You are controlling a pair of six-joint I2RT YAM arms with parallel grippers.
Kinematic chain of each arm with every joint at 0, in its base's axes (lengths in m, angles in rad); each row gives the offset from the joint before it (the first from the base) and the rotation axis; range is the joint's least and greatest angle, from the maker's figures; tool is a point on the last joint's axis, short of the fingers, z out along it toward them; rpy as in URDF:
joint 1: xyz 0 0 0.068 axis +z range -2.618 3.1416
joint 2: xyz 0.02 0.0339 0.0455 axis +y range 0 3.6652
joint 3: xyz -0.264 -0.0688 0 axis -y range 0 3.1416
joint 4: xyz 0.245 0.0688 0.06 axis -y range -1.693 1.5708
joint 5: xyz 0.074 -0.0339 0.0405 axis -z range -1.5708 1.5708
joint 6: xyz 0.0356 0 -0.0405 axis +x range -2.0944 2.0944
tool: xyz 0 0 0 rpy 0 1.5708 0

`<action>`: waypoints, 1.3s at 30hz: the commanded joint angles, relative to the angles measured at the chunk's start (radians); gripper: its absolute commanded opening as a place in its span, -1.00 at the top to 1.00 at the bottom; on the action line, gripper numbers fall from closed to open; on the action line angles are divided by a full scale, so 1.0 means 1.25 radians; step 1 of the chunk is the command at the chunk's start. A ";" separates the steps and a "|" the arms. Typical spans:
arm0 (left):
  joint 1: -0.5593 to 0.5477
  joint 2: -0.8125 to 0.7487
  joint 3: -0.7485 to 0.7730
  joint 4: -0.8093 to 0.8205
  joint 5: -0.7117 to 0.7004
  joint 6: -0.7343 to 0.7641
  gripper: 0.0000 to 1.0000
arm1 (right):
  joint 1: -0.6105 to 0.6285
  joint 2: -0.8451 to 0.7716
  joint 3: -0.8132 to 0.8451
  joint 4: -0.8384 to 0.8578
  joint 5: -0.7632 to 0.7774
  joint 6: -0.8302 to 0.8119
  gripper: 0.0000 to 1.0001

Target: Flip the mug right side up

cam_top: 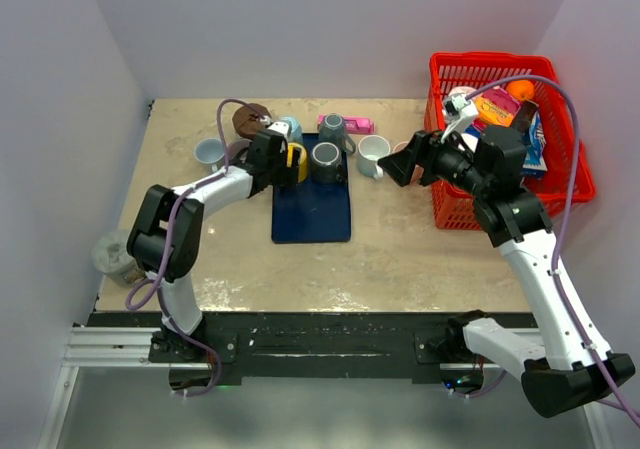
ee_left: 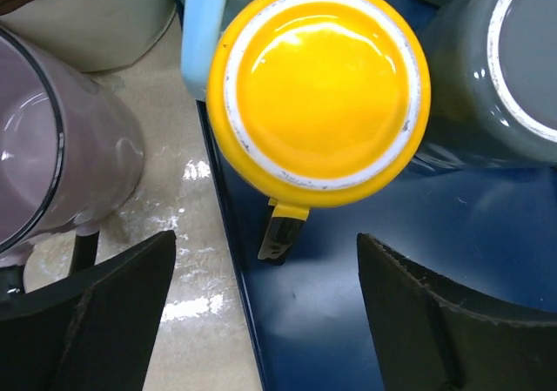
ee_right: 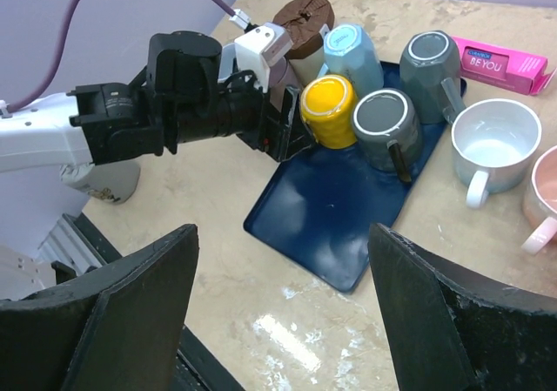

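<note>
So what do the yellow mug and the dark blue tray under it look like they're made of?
Yellow mug: most likely glazed ceramic. It is glossy with sharp light reflections, and a bare, scuffed white ring runs around its upturned base. Dark blue tray: probably plastic or painted metal, with a smooth surface, a soft sheen and a thin rim. The pictures leave that open.

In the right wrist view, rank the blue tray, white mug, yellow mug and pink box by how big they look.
Largest first: blue tray, white mug; then yellow mug and pink box, too alike to rank.
</note>
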 commanded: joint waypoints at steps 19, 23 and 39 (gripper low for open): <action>0.004 0.056 0.046 0.074 0.068 0.054 0.75 | -0.001 -0.013 -0.042 0.014 0.013 0.031 -0.62; 0.004 0.054 0.045 0.064 0.060 0.054 1.00 | -0.001 -0.017 -0.049 0.015 0.013 0.035 -0.62; -0.011 -0.170 -0.039 0.035 0.211 -0.076 1.00 | -0.002 -0.058 -0.137 0.119 -0.123 0.122 -0.62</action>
